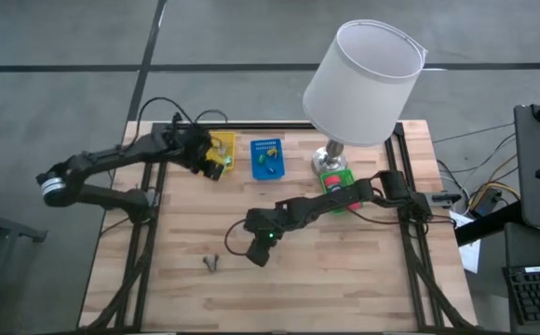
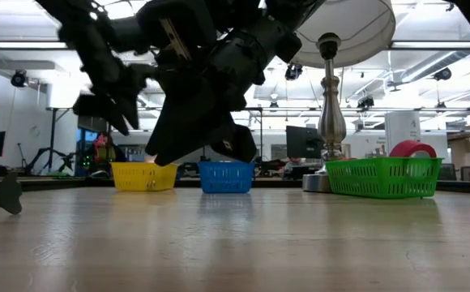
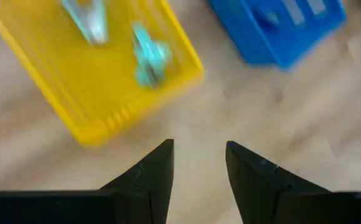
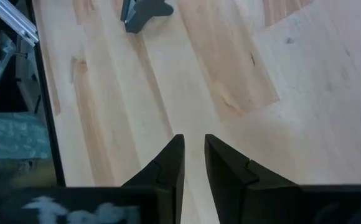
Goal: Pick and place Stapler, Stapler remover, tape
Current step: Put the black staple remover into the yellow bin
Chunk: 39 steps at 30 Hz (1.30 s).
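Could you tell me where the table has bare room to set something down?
Most free: the near-right wood between the right gripper and the table edge, plus the near-left corner beyond the small grey item. Crowded: the far edge, where the yellow basket, blue basket, green basket and lamp line up, with the left gripper there.

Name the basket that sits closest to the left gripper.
The yellow basket, at the end of the row; the left gripper hangs at its edge, while the blue and green baskets sit farther away.

Pale wood-grain bench (image 1: 344,270); yellow basket (image 2: 143,176), blue basket (image 2: 226,177), green basket (image 2: 385,178) holding red tape (image 2: 412,149); white lampshade (image 1: 363,84); dark arms.
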Motion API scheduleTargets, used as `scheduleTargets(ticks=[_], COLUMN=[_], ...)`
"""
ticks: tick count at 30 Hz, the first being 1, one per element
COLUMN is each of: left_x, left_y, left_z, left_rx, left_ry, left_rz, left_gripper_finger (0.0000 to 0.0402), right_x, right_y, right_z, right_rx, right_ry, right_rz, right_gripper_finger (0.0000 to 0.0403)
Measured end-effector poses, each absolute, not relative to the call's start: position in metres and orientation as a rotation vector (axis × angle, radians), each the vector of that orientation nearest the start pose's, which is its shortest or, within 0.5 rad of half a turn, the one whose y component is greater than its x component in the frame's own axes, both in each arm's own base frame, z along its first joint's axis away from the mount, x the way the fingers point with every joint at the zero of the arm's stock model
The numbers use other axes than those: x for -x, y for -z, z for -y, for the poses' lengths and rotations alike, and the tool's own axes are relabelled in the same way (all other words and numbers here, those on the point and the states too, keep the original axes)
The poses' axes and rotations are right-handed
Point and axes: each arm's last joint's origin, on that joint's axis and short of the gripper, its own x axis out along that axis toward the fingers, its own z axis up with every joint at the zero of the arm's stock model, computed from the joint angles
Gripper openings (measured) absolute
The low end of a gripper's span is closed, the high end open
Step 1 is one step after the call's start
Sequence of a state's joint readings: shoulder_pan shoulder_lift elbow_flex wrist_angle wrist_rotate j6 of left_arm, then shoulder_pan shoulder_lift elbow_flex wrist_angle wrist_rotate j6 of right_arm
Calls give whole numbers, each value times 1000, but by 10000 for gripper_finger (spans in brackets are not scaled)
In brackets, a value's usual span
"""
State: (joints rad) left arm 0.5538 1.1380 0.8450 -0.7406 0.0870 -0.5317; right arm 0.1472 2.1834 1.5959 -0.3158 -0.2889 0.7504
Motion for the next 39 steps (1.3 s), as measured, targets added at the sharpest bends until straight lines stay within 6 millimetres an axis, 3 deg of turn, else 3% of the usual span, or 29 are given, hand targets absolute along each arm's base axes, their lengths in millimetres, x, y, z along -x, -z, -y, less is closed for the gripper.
scheduleTargets(ticks=[10, 22, 29, 39], left_x=[-176, -158, -147, -160], left_y=[-247, -224, -205, -184], left_z=[-12, 84, 108, 126], left_rx=[953, 1099, 1179, 1259], left_ry=[-419, -339, -409, -364], left_rz=[-959, -1047, -1065, -1079], left_gripper_finger=[136, 129, 128, 123], right_x=[-461, -454, -454, -453], right_y=[-156, -151, -150, -150], right_z=[-63, -59, -58, -61], right_rx=[-743, -713, -698, -708], right_ry=[-11, 81, 110, 117], right_rz=[-1042, -1109, -1106, -1113], right_gripper_finger=[58, 52, 52, 52])
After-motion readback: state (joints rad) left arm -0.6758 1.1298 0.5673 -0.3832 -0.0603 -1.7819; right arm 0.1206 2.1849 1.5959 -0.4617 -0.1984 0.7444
